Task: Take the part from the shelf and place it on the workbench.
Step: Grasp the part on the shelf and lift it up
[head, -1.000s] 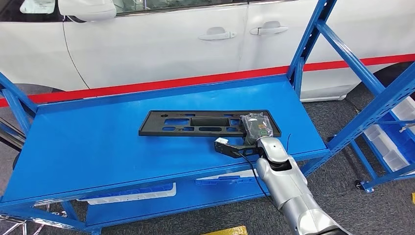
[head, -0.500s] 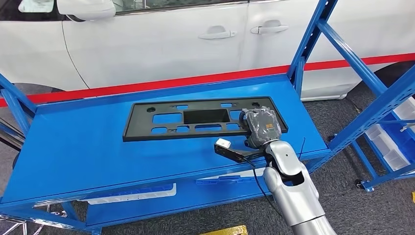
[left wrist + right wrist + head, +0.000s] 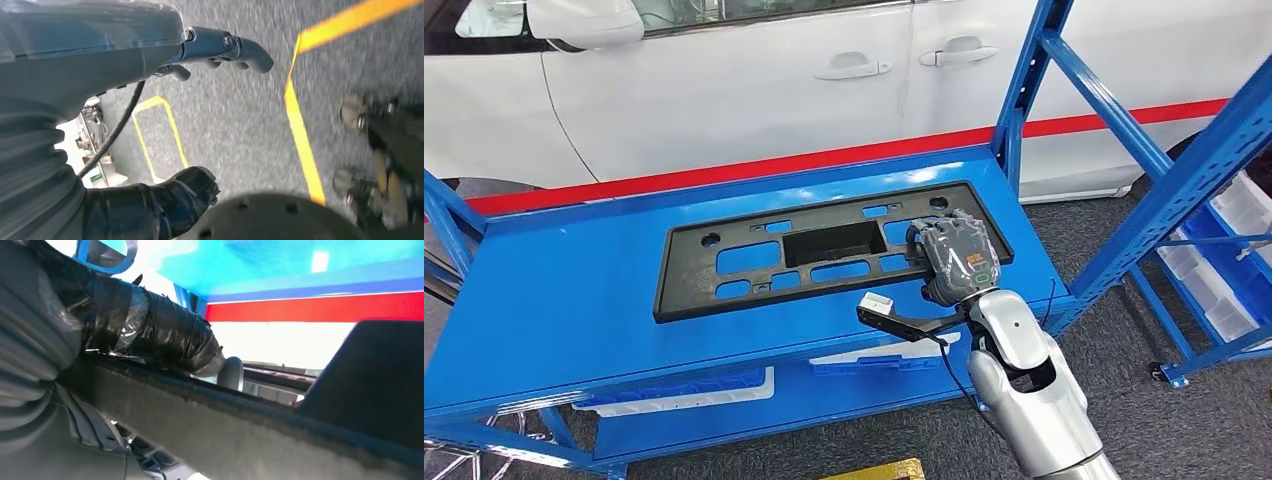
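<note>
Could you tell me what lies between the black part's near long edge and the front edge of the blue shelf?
In the head view, bare blue shelf lies there, except near the right hand, whose wrist camera bracket crosses it beside the black part.

The right arm (image 3: 1024,390) is looking silver and shiny, with round, smooth parts joined one after another. A thin black cable (image 3: 952,365) is running along it. A black bracket (image 3: 902,320) with a small white block (image 3: 876,301) on its end is sticking out by the wrist. The right hand (image 3: 956,258) is showing dark grey under clear plastic wrap, with an orange and green sticker on its back. Its thumb (image 3: 165,337) is wearing shiny black tape. The left hand (image 3: 150,65) is showing a grey ribbed cover, dark fingers (image 3: 235,47), a black cable and a taped black thumb (image 3: 165,202).
</note>
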Available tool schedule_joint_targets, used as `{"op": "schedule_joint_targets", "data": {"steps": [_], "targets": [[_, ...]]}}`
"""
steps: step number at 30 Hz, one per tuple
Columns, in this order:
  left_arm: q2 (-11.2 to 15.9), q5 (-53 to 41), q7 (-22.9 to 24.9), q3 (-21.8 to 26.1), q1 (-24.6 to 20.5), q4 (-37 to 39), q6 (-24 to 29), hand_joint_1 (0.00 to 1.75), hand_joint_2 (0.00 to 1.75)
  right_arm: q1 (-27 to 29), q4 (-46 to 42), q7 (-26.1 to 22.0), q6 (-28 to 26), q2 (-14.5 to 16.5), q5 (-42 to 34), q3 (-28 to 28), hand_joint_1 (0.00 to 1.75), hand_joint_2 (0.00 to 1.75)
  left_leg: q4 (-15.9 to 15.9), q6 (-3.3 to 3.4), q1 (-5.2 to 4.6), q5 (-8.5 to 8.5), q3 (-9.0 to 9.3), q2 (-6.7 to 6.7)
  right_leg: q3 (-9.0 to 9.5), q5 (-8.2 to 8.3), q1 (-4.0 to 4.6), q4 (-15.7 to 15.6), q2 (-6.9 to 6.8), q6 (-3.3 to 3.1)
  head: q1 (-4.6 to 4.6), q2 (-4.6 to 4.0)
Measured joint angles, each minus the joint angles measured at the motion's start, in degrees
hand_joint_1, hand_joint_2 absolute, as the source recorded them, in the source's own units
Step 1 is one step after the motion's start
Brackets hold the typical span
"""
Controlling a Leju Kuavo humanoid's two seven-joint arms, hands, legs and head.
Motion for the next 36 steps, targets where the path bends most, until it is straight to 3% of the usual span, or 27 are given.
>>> {"op": "schedule_joint_targets", "data": {"steps": [2,4,5,6,7,8,10,11,12,15,17,19,20,21,22,23,25,27,30,31,33,35,36], "targets": [[0.0,0.3,0.1,-0.1,0.0,0.0,-0.2,0.00,1.75,-0.2,0.0,0.0,0.2,-0.2,-0.5,0.6,1.75,1.75,4.0,-0.15,0.18,-3.71,-1.69,0.08,-0.90,0.89,0.22,-0.3,-0.11,-1.24,-0.01,0.00],[0.0,0.5,0.3,-0.3,0.0,0.0,-0.2,0.00,1.75,-0.2,-0.1,0.0,0.2,-0.3,-1.4,1.0,1.75,1.75,11.3,0.01,0.06,-8.70,-3.98,0.09,-1.93,1.67,0.79,-0.3,-0.21,-1.92,-0.01,0.00],[0.0,0.6,0.4,-0.4,0.0,0.0,-0.2,0.00,1.75,-0.2,-0.1,0.0,0.2,-0.5,-2.0,1.1,1.75,1.75,14.3,0.16,-0.06,-10.10,-4.58,0.08,-2.45,2.04,1.12,-0.3,-0.25,-2.09,0.00,0.00],[0.0,0.8,0.5,-0.6,-0.1,0.0,-0.2,0.00,1.75,-0.2,-0.2,-0.1,0.3,-0.6,-2.6,1.2,1.75,1.75,15.5,0.42,-0.24,-10.37,-4.35,0.08,-2.94,2.41,1.43,-0.3,-0.29,-2.19,0.00,0.00],[0.0,1.0,0.6,-0.7,-0.1,0.0,-0.2,0.00,1.75,-0.2,-0.4,-0.2,0.3,-0.8,-3.3,1.3,1.75,1.75,14.6,0.80,-0.49,-9.53,-2.99,0.08,-3.38,2.78,1.72,-0.3,-0.29,-2.26,0.00,0.00],[0.0,1.2,0.6,-0.9,-0.1,0.0,-0.2,0.00,1.75,-0.2,-0.8,-0.3,0.4,-0.9,-3.8,1.4,1.75,1.75,11.7,1.34,-0.82,-7.98,-0.57,0.05,-3.71,3.12,1.96,-0.3,-0.28,-2.28,0.00,0.00],[0.2,1.5,0.7,-1.1,-0.2,0.1,-0.1,0.00,1.75,-0.2,-1.8,-0.4,0.6,-1.2,-4.5,1.4,1.75,1.75,3.4,2.67,-1.58,-5.92,5.00,-0.01,-4.14,3.78,2.20,-0.3,-0.29,-2.20,0.01,0.00],[0.3,1.5,0.7,-1.2,-0.2,0.2,-0.1,0.00,1.75,-0.3,-2.3,-0.4,0.7,-1.3,-4.8,1.4,1.75,1.75,0.4,3.08,-1.90,-5.58,6.80,-0.05,-4.26,4.13,2.19,-0.3,-0.34,-2.00,0.02,0.00],[0.3,1.6,0.7,-1.2,-0.3,0.2,0.0,0.00,1.75,-0.3,-2.6,-0.5,0.9,-1.3,-5.0,1.5,1.75,1.75,-1.2,3.36,-2.15,-5.63,7.60,-0.06,-4.35,4.52,2.07,-0.4,-0.39,-1.74,0.01,0.00],[0.3,2.3,1.0,-1.4,-0.5,0.3,0.2,0.00,1.75,-0.3,-3.7,-1.1,1.9,-1.7,-6.7,1.9,1.75,1.75,-2.8,3.67,-2.17,-4.07,7.35,0.12,-4.64,5.16,1.82,-0.8,-0.44,-0.72,0.01,0.00],[0.1,2.7,1.3,-1.5,-0.7,0.3,0.3,0.00,1.75,-0.3,-4.9,-1.5,2.5,-2.3,-7.8,2.5,1.75,1.75,-3.8,4.10,-1.84,-2.49,6.73,0.51,-5.57,1.88,1.75,1.5,-0.40,-0.11,0.05,0.00],[-0.3,2.4,1.9,-1.8,-0.8,0.3,0.5,0.00,1.75,0.2,-6.3,-1.6,2.4,-3.8,-8.7,3.0,1.75,1.75,-3.7,4.44,-1.82,-1.44,5.46,0.75,-7.11,-3.50,1.39,7.8,-0.41,0.55,0.05,0.00],[-0.6,2.0,2.2,-2.1,-0.9,0.3,0.7,0.00,1.75,0.7,-6.9,-1.8,1.9,-4.9,-9.3,3.1,1.75,1.75,-3.4,4.46,-1.81,-1.02,4.71,0.77,-7.66,-5.09,1.15,11.1,-0.43,0.91,0.04,0.00],[-0.9,1.5,2.5,-2.5,-0.9,0.3,1.0,0.00,1.75,1.5,-7.4,-2.0,1.1,-6.3,-10.0,3.1,1.75,1.75,-3.1,4.40,-1.77,-0.66,3.92,0.75,-7.64,-5.41,0.88,13.2,-0.44,1.25,0.04,0.00],[-1.3,1.2,2.7,-3.0,-1.0,0.2,1.5,0.00,1.75,2.3,-7.9,-2.4,0.2,-7.8,-10.7,2.8,1.75,1.75,-2.6,4.30,-1.70,-0.36,3.09,0.70,-6.78,-4.62,0.62,13.6,-0.45,1.58,0.04,0.00],[-1.6,0.9,2.8,-3.4,-1.0,0.2,2.0,0.00,1.75,3.1,-8.1,-2.9,-0.6,-9.2,-11.2,2.3,1.75,1.75,-2.1,4.15,-1.61,-0.15,2.29,0.65,-4.98,-3.19,0.39,11.9,-0.49,1.83,0.05,0.00],[-2.0,0.2,2.4,-4.2,-1.1,-0.1,2.7,0.00,1.75,4.5,-8.6,-3.8,-1.5,-11.2,-11.6,0.5,1.75,1.75,-0.8,3.73,-1.51,0.11,0.76,0.64,-0.02,-1.67,0.24,4.8,-0.59,1.99,0.06,0.00],[-2.1,-0.8,1.8,-4.8,-1.3,-0.5,2.9,0.00,1.75,5.6,-8.9,-4.2,-1.8,-12.2,-11.8,-1.7,1.75,1.75,0.1,3.05,-1.57,0.48,-0.19,0.70,2.57,-1.86,0.55,0.3,-0.50,1.37,0.05,0.00],[-2.1,-1.4,1.2,-5.5,-1.5,-1.0,3.2,0.00,1.75,6.7,-9.0,-4.5,-2.0,-12.9,-12.0,-4.2,1.75,1.75,0.3,1.89,-1.50,1.14,-0.90,0.72,1.76,-0.96,0.78,-0.5,-0.46,-0.13,0.09,0.00],[-2.1,-1.4,1.2,-5.6,-1.6,-1.1,3.3,0.00,1.75,6.8,-9.0,-4.6,-2.0,-13.0,-12.1,-4.7,1.75,1.75,0.9,1.59,-1.41,0.15,-1.35,0.69,1.26,-0.35,0.70,-0.7,-0.54,-0.70,0.07,0.00],[-2.1,-1.5,1.1,-5.7,-1.7,-1.3,3.3,0.00,1.75,7.1,-9.1,-4.7,-2.0,-13.1,-12.1,-5.3,1.75,1.75,5.0,1.16,-1.20,-4.77,-2.79,0.63,-0.03,0.95,0.63,-0.9,-0.69,-1.53,0.03,0.00],[-2.1,-2.0,1.0,-5.8,-1.8,-1.5,3.5,0.00,1.75,7.3,-9.3,-4.7,-1.9,-13.1,-12.1,-5.9,1.75,1.75,11.8,0.95,-1.14,-9.79,-4.16,0.61,-1.73,2.24,0.82,-0.9,-0.68,-1.82,-0.01,0.00],[-2.1,-2.5,0.9,-5.9,-1.8,-1.6,3.7,0.00,1.75,7.5,-9.3,-4.7,-1.9,-13.1,-12.0,-6.2,1.75,1.75,14.3,0.94,-1.12,-10.39,-4.19,0.60,-2.62,2.89,0.92,-0.8,-0.68,-1.82,-0.01,0.00]]}}
